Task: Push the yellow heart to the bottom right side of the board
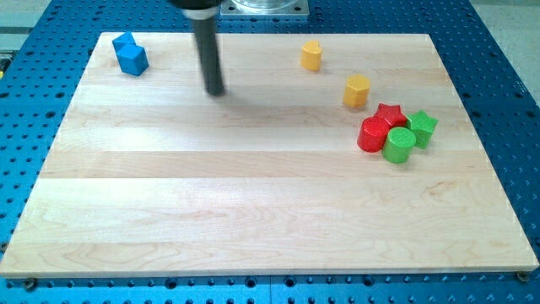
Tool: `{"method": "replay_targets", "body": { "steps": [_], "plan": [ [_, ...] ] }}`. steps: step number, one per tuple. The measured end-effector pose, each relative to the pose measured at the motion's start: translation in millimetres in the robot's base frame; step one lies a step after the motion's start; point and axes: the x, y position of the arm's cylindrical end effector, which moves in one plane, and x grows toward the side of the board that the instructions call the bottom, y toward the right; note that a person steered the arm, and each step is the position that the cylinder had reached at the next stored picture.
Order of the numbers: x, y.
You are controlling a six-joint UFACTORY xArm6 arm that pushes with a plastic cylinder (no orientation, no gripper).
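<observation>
Two yellow blocks lie in the upper right of the wooden board [253, 211]. The upper one [311, 55] looks like the yellow heart. The lower one [357, 89] looks like a yellow hexagon. My tip [216, 91] rests on the board near the view's top, left of centre. It is well to the left of the yellow heart and slightly lower, touching no block.
Two blue blocks [131, 54] sit together at the board's top left corner. At the right, a red star [389, 113], a red cylinder [372, 135], a green cylinder [399, 145] and a green star [422, 127] are clustered, just below the yellow hexagon.
</observation>
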Motion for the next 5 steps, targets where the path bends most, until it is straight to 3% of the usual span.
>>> {"method": "replay_targets", "body": {
  "steps": [2,4,5],
  "plan": [
    [-81,108],
    [-68,164],
    [-12,153]
  ]
}}
